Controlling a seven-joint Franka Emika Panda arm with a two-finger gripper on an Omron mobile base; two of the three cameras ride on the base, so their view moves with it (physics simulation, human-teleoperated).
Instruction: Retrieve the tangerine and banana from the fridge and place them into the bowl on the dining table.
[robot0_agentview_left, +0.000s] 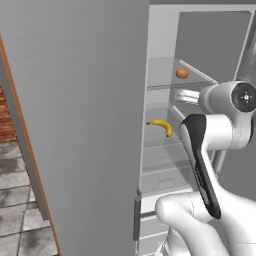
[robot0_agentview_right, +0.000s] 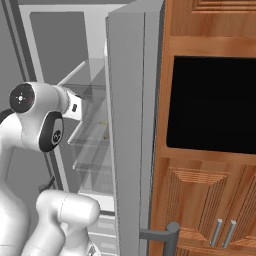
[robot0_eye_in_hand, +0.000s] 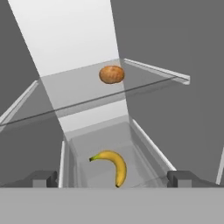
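The fridge (robot0_agentview_left: 165, 30) stands open in front of me, its grey door (robot0_agentview_left: 75, 100) swung out to the left. The tangerine (robot0_eye_in_hand: 111, 74) rests on an upper glass shelf (robot0_eye_in_hand: 78, 94), also seen as tangerine (robot0_agentview_left: 182, 73). One shelf lower lies the banana (robot0_eye_in_hand: 114, 166), curved and yellow with dark tips, also seen as banana (robot0_agentview_left: 162, 126). My gripper (robot0_eye_in_hand: 112, 179) is open, reaching into the fridge between the two shelves, a short way back from the banana and below the tangerine. Nothing is held. The bowl and dining table are out of view.
The other fridge door (robot0_agentview_right: 127, 130) stands edge-on close to my right, its handle (robot0_agentview_right: 167, 234) low down. Beyond it is a wooden cabinet (robot0_agentview_right: 210, 200) with a black oven panel (robot0_agentview_right: 212, 102). White drawers (robot0_agentview_left: 160, 200) sit under the shelves. A tiled floor (robot0_agentview_left: 17, 200) lies left.
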